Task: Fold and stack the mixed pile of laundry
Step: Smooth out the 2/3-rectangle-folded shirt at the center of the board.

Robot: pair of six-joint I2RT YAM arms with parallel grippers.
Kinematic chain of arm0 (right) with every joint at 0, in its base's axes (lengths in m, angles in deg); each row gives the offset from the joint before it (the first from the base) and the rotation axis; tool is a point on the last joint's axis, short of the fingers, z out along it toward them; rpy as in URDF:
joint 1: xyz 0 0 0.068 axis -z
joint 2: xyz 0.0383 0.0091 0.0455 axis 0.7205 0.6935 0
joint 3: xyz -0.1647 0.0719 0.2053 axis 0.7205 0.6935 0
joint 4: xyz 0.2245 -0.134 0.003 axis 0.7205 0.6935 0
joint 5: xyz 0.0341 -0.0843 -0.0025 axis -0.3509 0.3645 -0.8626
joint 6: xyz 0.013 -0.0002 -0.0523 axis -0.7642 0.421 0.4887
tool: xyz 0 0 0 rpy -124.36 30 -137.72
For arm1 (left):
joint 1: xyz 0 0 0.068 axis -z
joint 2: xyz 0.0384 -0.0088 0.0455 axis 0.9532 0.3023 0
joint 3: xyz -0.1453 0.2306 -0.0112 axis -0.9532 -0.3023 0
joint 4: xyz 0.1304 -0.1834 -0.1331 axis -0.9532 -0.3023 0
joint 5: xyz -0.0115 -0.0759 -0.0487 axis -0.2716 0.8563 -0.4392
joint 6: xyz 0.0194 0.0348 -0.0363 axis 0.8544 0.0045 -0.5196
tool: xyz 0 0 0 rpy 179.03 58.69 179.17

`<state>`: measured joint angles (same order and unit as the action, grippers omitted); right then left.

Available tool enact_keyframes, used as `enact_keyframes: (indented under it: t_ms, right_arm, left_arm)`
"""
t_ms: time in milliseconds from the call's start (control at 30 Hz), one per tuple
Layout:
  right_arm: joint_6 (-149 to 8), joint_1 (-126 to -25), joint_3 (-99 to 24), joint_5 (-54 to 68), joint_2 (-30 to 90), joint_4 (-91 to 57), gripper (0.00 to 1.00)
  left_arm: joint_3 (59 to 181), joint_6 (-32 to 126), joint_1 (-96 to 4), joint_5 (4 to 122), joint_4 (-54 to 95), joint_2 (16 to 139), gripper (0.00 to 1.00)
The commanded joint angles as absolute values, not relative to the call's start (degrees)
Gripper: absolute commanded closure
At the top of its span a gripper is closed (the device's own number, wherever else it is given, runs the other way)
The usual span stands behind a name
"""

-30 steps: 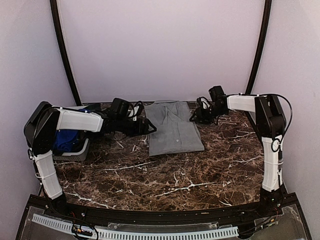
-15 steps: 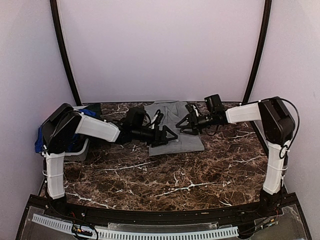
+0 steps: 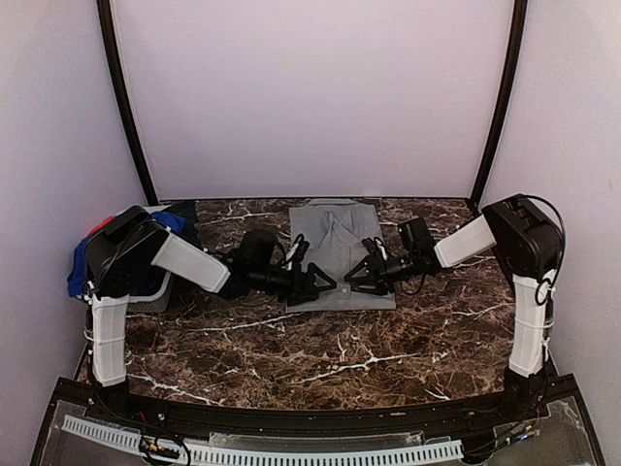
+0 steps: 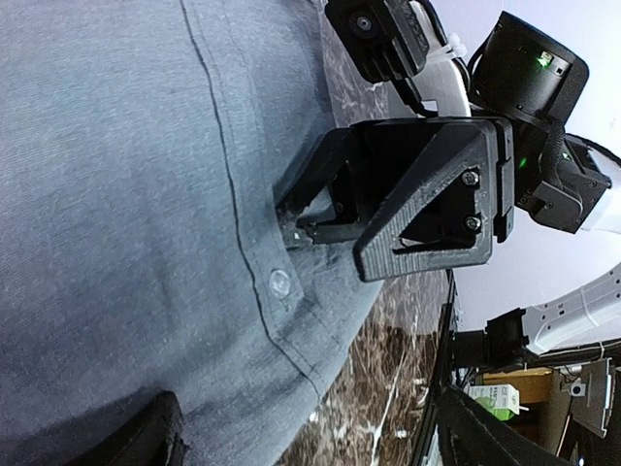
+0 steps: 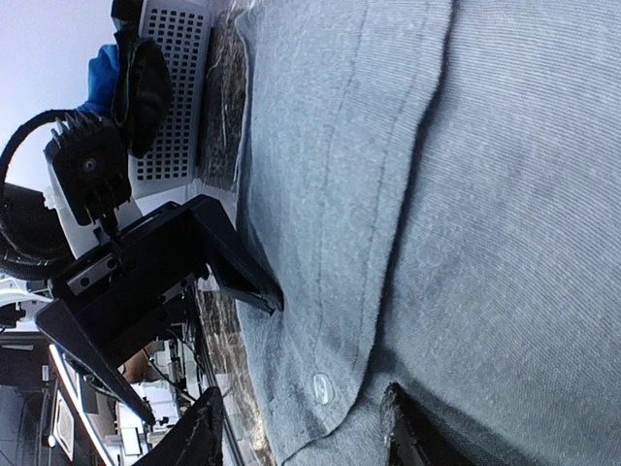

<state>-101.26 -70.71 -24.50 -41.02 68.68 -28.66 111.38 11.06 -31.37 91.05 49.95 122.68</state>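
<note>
Top view first. Both arms are stretched out low over the grey shirt (image 3: 340,243), which lies folded flat on the marble surface (image 3: 340,359). The left fingers (image 3: 320,283) and right fingers (image 3: 357,282) point at each other across the shirt's near hem, close together but not touching. My guess is they're pressing on the shirt and sliding it flat toward the front of the table. The rest of the laundry pile (image 3: 80,267) is bunched in the basket (image 3: 153,291), well out past the left fingers, behind that arm.

Left wrist view: the left fingers are spread wide with nothing in them, just the hem and a button (image 4: 279,283) lying between them. The right fingers sit dead ahead, tips down on the cloth.

Right wrist view: the right fingers are about halfway apart, straddling the hem, and not clamped on anything I can see. The left fingers are straight across, with a tip touching the shirt's edge.
</note>
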Motion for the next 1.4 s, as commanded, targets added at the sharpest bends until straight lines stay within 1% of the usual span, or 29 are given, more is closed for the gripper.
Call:
enact_keyframes:
  t_ms: [0, 100, 200, 300, 367, 467, 567, 600, 667, 800, 900, 967, 1100, 1200, 1300, 1367]
  right_arm:
    - [-105.9, -75.3, -14.2, -38.3, 64.8, -32.9, 0.48]
    - [-107.9, -76.8, -9.4, -38.5, 60.5, -35.8, 0.47]
    - [-106.7, -76.8, -7.7, -37.6, 55.1, -34.5, 0.47]
    - [-102.7, -76.2, -9.9, -34.4, 50.6, -28.1, 0.47]
    - [-100.9, -75.5, -11.9, -33.2, 49.6, -25.3, 0.47]
    - [-99.6, -73.8, -14.7, -33.1, 51.2, -23.5, 0.50]
    - [-98.8, -71.7, -16.7, -33.0, 54.4, -22.9, 0.54]
    - [-98.3, -71.0, -17.3, -32.9, 55.8, -22.3, 0.57]
    - [-97.1, -69.6, -17.7, -31.9, 57.8, -21.0, 0.59]
    - [-95.5, -66.8, -18.3, -30.4, 62.1, -20.2, 0.62]
    - [-93.6, -67.1, -21.3, -30.3, 65.3, -18.5, 0.63]
    - [-93.2, -67.5, -23.7, -31.0, 67.6, -17.9, 0.65]
    - [-91.6, -69.2, -28.3, -31.2, 70.1, -14.3, 0.67]
    - [-90.0, -70.7, -28.0, -31.4, 68.6, -12.3, 0.67]
    - [-89.7, -70.9, -24.4, -31.7, 63.8, -11.6, 0.68]
    - [-89.2, -70.9, -22.3, -30.5, 59.7, -9.7, 0.70]
  left_arm:
    - [101.0, 8.2, -29.1, 88.5, 47.9, 117.9, 0.10]
    - [94.6, 6.3, -26.2, 88.8, 51.7, 114.9, 0.10]
    - [92.3, 5.8, -24.8, 89.4, 53.1, 111.6, 0.10]
    - [95.2, 9.9, -24.6, 89.2, 48.8, 107.2, 0.11]
    - [100.0, 14.8, -24.3, 88.1, 42.9, 106.2, 0.11]
    - [108.3, 20.0, -24.5, 85.4, 35.5, 107.5, 0.11]
    - [112.8, 21.0, -26.1, 85.8, 35.2, 111.9, 0.11]
    - [113.9, 20.5, -26.5, 86.4, 37.1, 113.0, 0.12]
    - [114.6, 18.3, -28.1, 88.0, 40.8, 116.4, 0.13]
    - [115.6, 16.7, -30.6, 88.4, 42.7, 122.6, 0.14]
    - [114.2, 16.2, -31.1, 88.5, 43.5, 123.9, 0.14]
    - [110.9, 15.8, -31.2, 88.0, 44.4, 123.7, 0.15]
    - [104.3, 13.7, -31.5, 87.3, 47.6, 120.3, 0.16]
    - [101.9, 16.3, -31.5, 85.6, 45.8, 116.9, 0.17]
    - [101.5, 22.5, -30.4, 80.6, 38.4, 109.6, 0.14]
    - [102.5, 30.1, -28.1, 73.7, 31.7, 104.9, 0.12]
